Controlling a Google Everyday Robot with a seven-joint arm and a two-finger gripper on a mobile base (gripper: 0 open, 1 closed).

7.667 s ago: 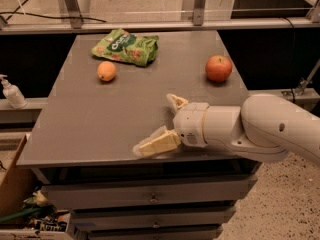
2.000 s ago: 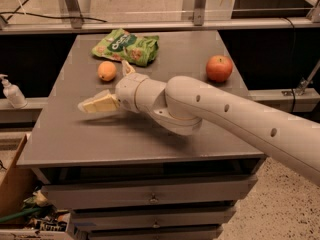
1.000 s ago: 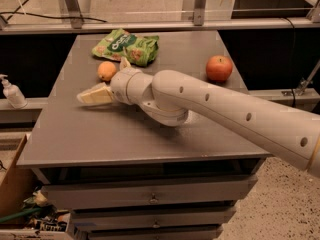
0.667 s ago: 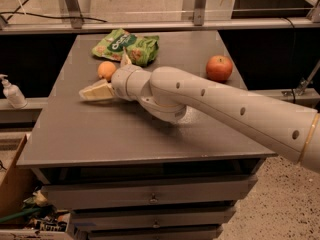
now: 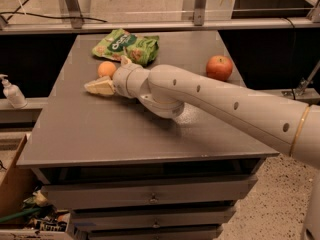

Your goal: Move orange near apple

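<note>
1. Work surface: a grey table [image 5: 105,134] with drawers [image 5: 150,200] under its near edge.

2. Arm: the cream arm [image 5: 225,104] enters from the near right and reaches across the table toward the far left.

3. Gripper [image 5: 105,75]: located at the far-left part of the table top, low over the surface, pointing left. The fingers [image 5: 100,87] are spread wide. One finger lies on the near side of the orange; the other rises on its far right side, beside the bag.

4. Orange [image 5: 106,68]: rests on the table between the two spread fingers, just beside the near finger. Whether either finger touches it cannot be told. The fruit is not lifted.

5. Apple [image 5: 219,67]: stands on the far-right part of the table, well apart from the orange, with the arm between them.

6. Other items:
- A green snack bag [image 5: 126,45] lies flat at the far edge, just beyond the orange.
- A white pump bottle [image 5: 11,91] stands on a ledge to the left of the table.
- A cardboard box [image 5: 12,184] sits on the floor at the near left.
</note>
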